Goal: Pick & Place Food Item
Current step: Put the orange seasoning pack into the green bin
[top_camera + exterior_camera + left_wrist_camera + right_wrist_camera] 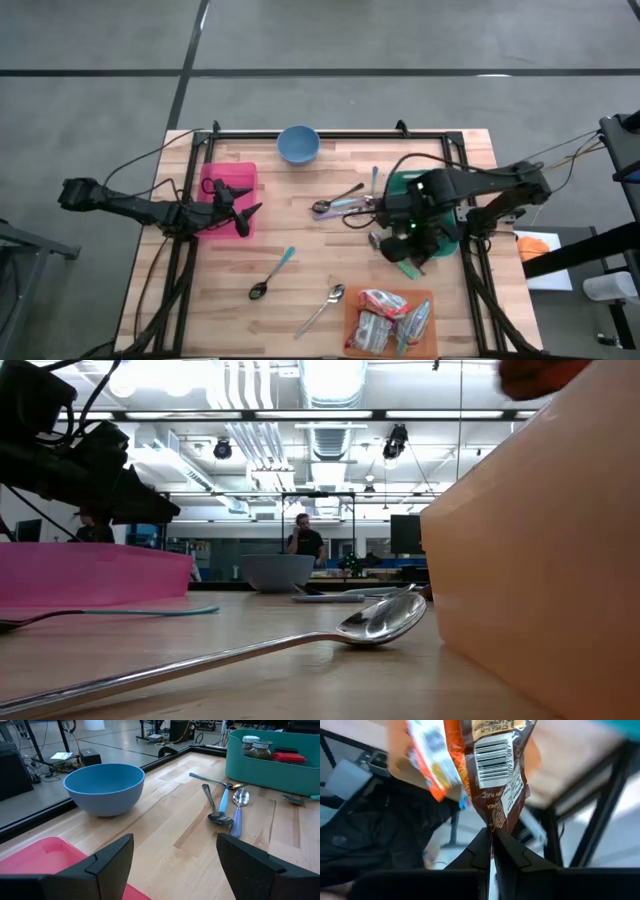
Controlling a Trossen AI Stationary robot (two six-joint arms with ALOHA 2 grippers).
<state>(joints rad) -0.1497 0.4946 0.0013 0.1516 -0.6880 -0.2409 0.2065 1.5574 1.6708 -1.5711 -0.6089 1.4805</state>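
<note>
My right gripper (491,840) is shut on a brown food packet (495,765) with a barcode. In the high view this gripper (402,250) hovers over the table's right part, between the teal bin (450,235) and the orange tray (352,300). The tray holds more packets (385,322). A red-and-white packet (427,755) shows blurred beside the brown one, and I cannot tell whether it is held. My left gripper (238,208) waits open over the right edge of the pink tray (232,178). My right gripper pinches the brown packet's narrow sealed end (492,822) between its two fingertips. The fingers slant downward. The packet reaches out past the fingertips, lifted clear of the table and the tray.
A blue bowl (298,145) stands at the far edge. Several spoons (340,203) lie beside the teal bin, and two more (270,275) (322,308) lie on the near middle. In the low view the orange tray's wall (530,560) fills the right. A person (303,538) stands beyond the table.
</note>
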